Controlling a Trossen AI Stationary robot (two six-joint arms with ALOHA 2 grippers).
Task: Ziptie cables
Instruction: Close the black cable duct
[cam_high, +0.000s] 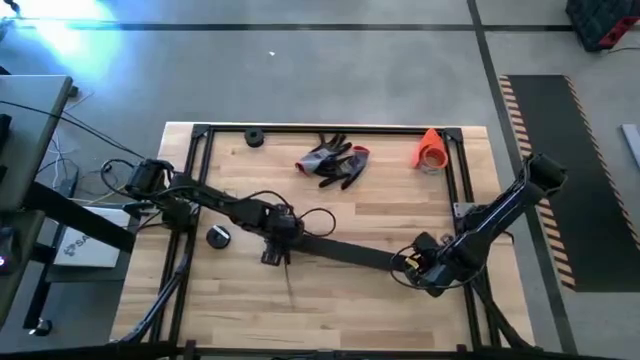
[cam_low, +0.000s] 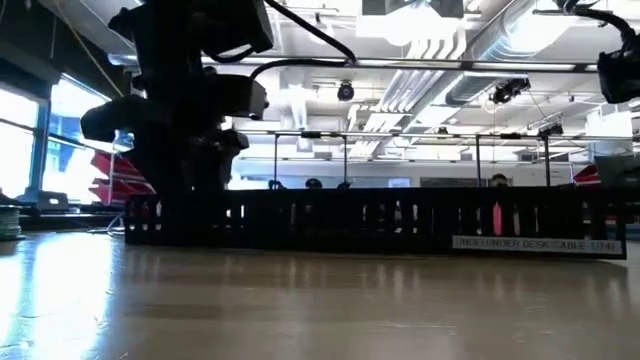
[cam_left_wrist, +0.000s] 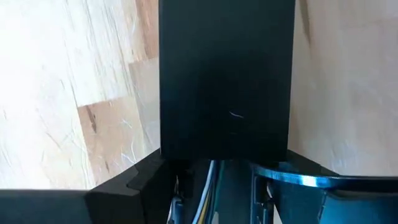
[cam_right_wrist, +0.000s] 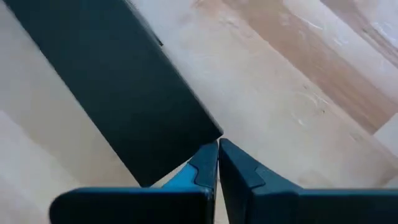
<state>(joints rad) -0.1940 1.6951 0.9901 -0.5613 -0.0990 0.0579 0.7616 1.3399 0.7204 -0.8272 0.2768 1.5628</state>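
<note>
Fingers (cam_right_wrist: 205, 168) on my right gripper (cam_high: 412, 265) look pressed together right at the end corner of the long black slotted strip (cam_high: 345, 252); I can't tell for sure whether they pinch it. On the left gripper (cam_high: 278, 240) I see the fingers (cam_left_wrist: 149, 180) spread to either side of the strip's other end, with pale wires running between them, so I read those as the cables (cam_left_wrist: 208, 186), sitting at the strip's left end near the middle of the tabletop (cam_high: 330, 320). A thin reddish wire (cam_high: 290, 285) trails from there toward the near edge. From the low view the strip stands as a slotted black wall across the wood. Near me the boards lie bare. Farther back sit a black round piece (cam_high: 218, 236), the grey-and-red gloves (cam_high: 335, 162), an orange roll (cam_high: 431, 150) and a second black round piece (cam_high: 253, 138) by the black frame (cam_high: 330, 128).
</note>
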